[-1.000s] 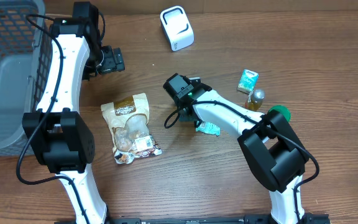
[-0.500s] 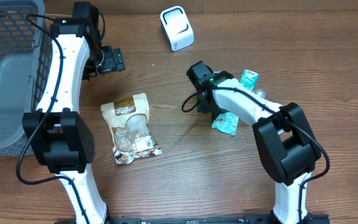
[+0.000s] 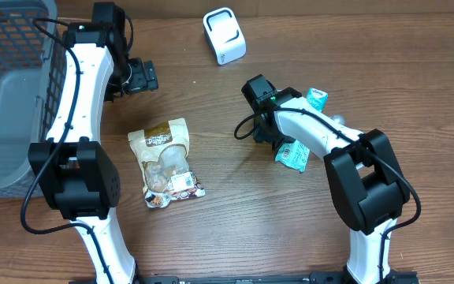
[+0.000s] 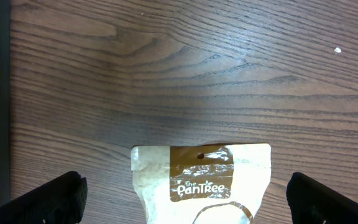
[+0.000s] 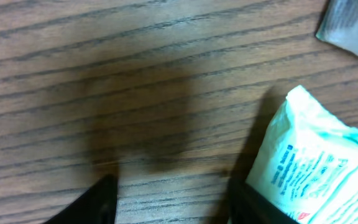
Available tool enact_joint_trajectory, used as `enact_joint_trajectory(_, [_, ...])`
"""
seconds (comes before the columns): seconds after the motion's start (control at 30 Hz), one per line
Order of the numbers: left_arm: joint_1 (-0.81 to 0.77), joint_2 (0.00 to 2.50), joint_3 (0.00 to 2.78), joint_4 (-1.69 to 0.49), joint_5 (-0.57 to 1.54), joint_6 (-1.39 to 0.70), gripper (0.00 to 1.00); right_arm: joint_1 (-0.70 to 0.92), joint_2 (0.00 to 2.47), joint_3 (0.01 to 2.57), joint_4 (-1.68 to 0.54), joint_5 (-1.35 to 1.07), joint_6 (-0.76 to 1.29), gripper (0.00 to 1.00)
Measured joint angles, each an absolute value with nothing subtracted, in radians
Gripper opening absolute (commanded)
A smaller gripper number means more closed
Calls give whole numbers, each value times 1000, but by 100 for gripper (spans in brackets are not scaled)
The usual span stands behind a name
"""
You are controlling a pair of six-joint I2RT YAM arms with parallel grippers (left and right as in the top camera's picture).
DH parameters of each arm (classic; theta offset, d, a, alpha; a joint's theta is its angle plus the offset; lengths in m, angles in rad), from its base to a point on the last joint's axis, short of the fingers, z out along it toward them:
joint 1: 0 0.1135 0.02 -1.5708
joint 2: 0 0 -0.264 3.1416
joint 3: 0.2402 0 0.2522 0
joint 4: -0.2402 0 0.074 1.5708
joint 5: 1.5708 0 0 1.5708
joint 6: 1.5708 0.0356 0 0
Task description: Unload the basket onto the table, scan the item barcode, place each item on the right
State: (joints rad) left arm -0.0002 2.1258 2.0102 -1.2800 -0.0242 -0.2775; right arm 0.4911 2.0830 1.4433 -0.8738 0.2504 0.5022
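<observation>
The white scanner (image 3: 225,35) stands at the far edge of the counter (image 3: 235,237), and everything else is best placed from it. The snack pouch (image 3: 166,162), printed "The PanTree", lies flat, nearer the robot than the scanner and to its left, alone in the middle. Its long axis runs from the brown header, the end nearer the scanner, back toward the robot with a slight tilt. A white label (image 3: 184,182) sits at the end farther from the scanner. It may carry the code, but it is too small to read.

The left pincer (image 3: 142,77) hangs left of the scanner with its jaws spread wide and nothing in them. In its wrist view the pouch header sits squarely between the two fingers, so the jaws would close across the pouch's width, at right angles to its long axis.

The right pincer (image 5: 173,193) is right of the scanner and nearer the robot. Its jaws are apart with only bare wood between them. A teal packet (image 5: 316,162) lies just outside one finger; I cannot tell whether they touch. That packet lies near a small carton (image 3: 315,99) and a bottle (image 3: 336,118).

Which item is due is not settled. My judgement is the pouch, since the left arm is already lined up over it and only needs to reach toward the robot and down.
</observation>
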Motion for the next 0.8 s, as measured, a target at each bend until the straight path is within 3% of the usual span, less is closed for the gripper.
enact_joint_trajectory(0.17, [0, 2126, 2010, -1280, -24, -278, 100, 490, 2081, 1443, -863, 250, 511, 93])
enact_joint_trajectory(0.23, [0, 2126, 2010, -1280, -24, -278, 100, 490, 2080, 1443, -857, 242, 510, 98])
enact_joint_trajectory(0.4, [0, 2126, 2010, -1280, -24, -278, 100, 490, 2080, 1443, -853, 232, 505, 98])
enact_joint_trajectory(0.53, [0, 2126, 2010, -1280, -24, -278, 100, 491, 2080, 1444, -860, 213, 505, 91])
enact_joint_trajectory(0.8, [0, 2126, 2010, -1280, -24, -278, 100, 498, 2099, 1536, -996, 123, 501, 89])
